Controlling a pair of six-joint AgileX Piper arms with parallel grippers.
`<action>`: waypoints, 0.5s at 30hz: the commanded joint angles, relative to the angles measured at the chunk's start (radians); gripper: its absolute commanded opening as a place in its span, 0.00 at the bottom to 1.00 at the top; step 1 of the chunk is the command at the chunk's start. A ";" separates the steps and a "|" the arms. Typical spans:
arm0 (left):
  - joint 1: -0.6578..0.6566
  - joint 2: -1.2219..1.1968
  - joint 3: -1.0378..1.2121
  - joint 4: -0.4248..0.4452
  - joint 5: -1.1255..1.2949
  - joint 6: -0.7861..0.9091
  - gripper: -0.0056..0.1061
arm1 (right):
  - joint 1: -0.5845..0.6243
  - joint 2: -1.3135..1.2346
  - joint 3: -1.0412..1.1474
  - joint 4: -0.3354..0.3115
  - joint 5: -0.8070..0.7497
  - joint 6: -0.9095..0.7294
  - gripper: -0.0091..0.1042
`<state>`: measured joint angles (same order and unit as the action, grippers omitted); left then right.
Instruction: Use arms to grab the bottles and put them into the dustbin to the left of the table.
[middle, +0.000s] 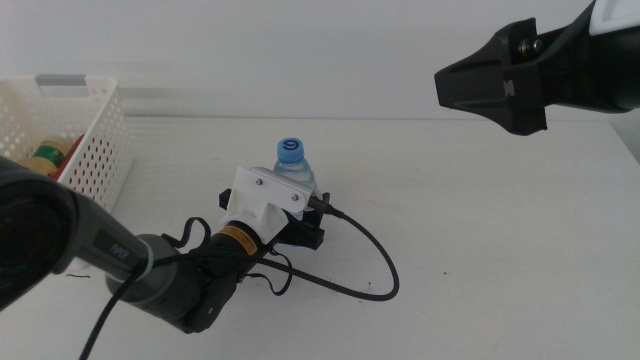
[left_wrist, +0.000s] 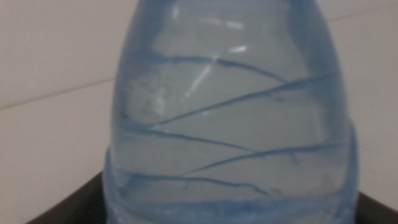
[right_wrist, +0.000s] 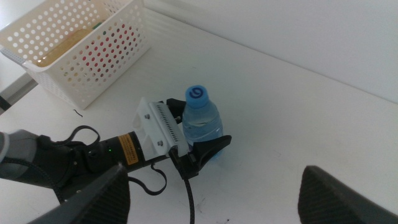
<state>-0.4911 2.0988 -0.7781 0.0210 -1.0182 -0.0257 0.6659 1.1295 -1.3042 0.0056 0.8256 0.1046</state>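
- Right now I am working with my left gripper (middle: 300, 215) down on the table (middle: 480, 220), near its middle, and its fingers are sitting on either side of the small water bottle (middle: 293, 165).
- Looking through my left wrist camera, the water bottle (left_wrist: 230, 118) is filling nearly the whole view, so it is lying deep between my jaws; I am judging them to be closing on its lower body, but I cannot tell whether they are pressing on it yet.
- From above, the bottle (right_wrist: 200, 118) is standing upright with its blue cap (right_wrist: 197, 94) showing, and one dark finger (right_wrist: 208, 149) is curving around its base.
- My right gripper (middle: 490, 85) is waiting high at about two o'clock from the bottle, fingers spread wide and holding nothing.
- At roughly ten o'clock from the bottle, well apart, the dustbin (middle: 95, 140) is sitting at the table's left edge, with yellow and red items already inside.
- As I judge it, this is the grasping step for the last bottle; next I am needing a firm squeeze, a straight lift clear of the table, then a carry toward ten o'clock over the dustbin's rim before letting go.
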 joint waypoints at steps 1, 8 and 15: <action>-0.006 0.012 -0.016 -0.026 -0.017 0.002 0.89 | -0.006 -0.005 -0.004 -0.006 -0.011 -0.009 0.88; -0.006 -0.053 0.050 -0.044 -0.046 -0.032 0.32 | -0.006 -0.005 -0.004 -0.006 -0.011 -0.009 0.88; 0.008 -0.521 0.038 -0.012 0.817 -0.043 0.03 | -0.006 -0.005 -0.004 -0.006 -0.011 -0.009 0.88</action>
<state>-0.4916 1.6839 -0.7122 0.0000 -0.3328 -0.0605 0.6659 1.1295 -1.3042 0.0056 0.8242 0.1046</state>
